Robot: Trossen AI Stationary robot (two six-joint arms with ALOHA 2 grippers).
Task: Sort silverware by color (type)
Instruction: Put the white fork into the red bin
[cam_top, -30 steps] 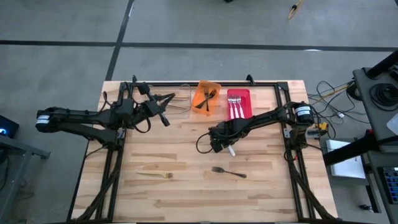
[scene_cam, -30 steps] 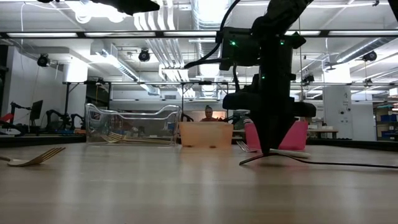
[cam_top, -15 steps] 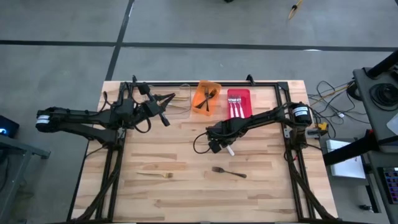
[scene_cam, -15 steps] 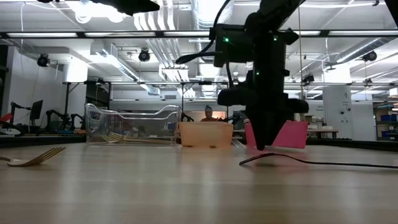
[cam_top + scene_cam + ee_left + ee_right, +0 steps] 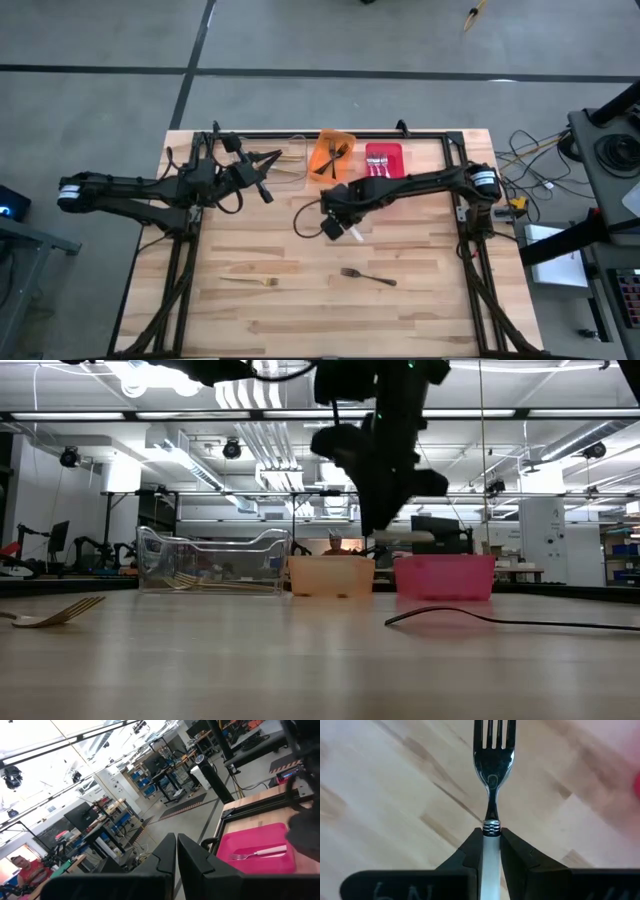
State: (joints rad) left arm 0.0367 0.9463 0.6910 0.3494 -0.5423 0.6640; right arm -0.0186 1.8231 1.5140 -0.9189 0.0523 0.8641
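From above, the right gripper point(image 5: 340, 222) had swung leftward and away from the spot beside the red plastic bin point(image 5: 384, 160) where it worked a second before, carrying the silver fork with a pale handle point(image 5: 356, 233) off the wooden table point(image 5: 250, 320); a pick looked complete, with delivery to the red bin likely next. The left gripper point(image 5: 262, 190), pressed together, had stayed by the clear plastic bin point(image 5: 292, 160). The black fork point(image 5: 367, 276) and the gold fork point(image 5: 250, 281) lay well apart on open boards near the front edge.

At table height, the arm had risen, clearing the orange plastic bin point(image 5: 331, 575).

The right wrist view showed the fingers point(image 5: 470, 855) pinching the pale handle, tines forward over bare wood.
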